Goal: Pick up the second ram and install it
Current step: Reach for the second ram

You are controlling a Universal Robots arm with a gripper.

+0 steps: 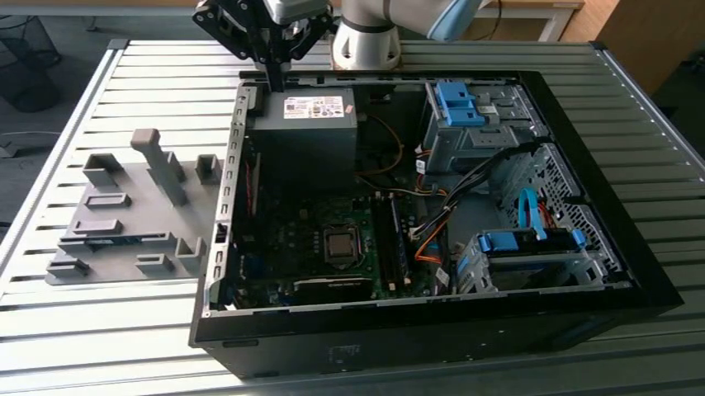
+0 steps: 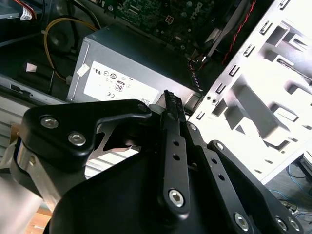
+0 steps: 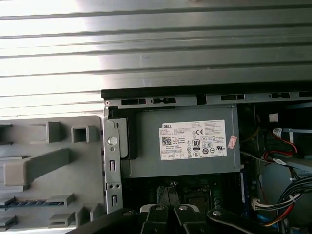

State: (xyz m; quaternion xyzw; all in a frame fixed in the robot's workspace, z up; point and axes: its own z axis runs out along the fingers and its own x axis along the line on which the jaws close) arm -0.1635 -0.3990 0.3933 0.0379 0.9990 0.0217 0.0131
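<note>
While end effector [image 1: 272, 82] narrow, empty, above case [image 1: 441, 323] (power supply [image 1: 303, 144] inside), second ram [image 1: 111, 240] in grey holder [image 1: 121, 177].

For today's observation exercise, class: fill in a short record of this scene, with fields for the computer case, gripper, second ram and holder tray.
computer case: open, motherboard showing
gripper: shut, empty, over the power supply corner
second ram: lying in the holder tray, apart from the gripper
holder tray: grey, on the exterior view's left of the computer case
</note>
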